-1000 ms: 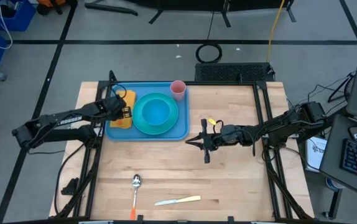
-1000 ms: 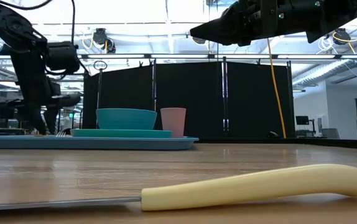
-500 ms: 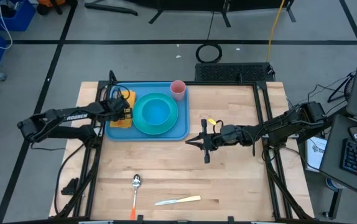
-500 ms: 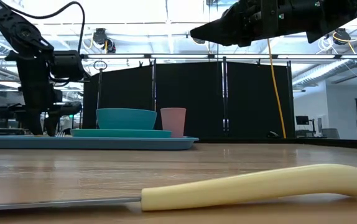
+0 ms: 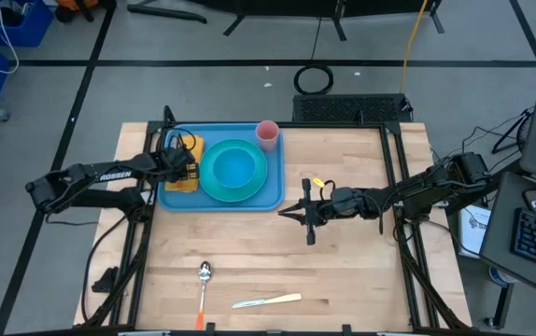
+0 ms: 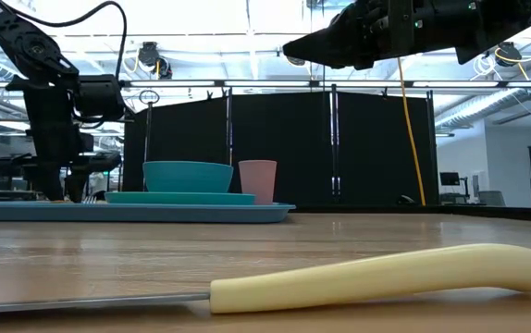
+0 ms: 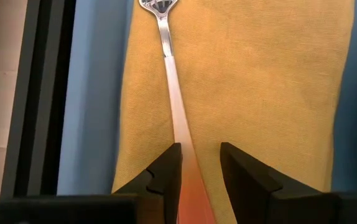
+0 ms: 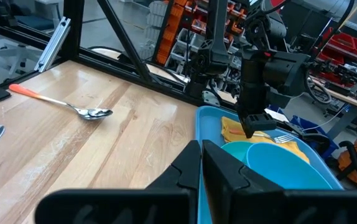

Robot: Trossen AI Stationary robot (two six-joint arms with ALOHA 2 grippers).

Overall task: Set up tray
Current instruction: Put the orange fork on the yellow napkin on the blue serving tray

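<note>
Tray set-up, fork placement: you are parting the left gripper's (image 5: 186, 168) fingers over a fork (image 7: 169, 62) lying on the yellow napkin (image 5: 184, 166).

High view: tray (image 5: 273, 196) sitting at the table's far-left part, long axis running side to side; right gripper (image 5: 307, 217) waiting beside it, fingers shut. Low view: spoon unseen, knife (image 6: 376, 273) nearest. Left wrist view: fingers straddling the fork handle. Next, likely, you are gripping the fork handle.
</note>
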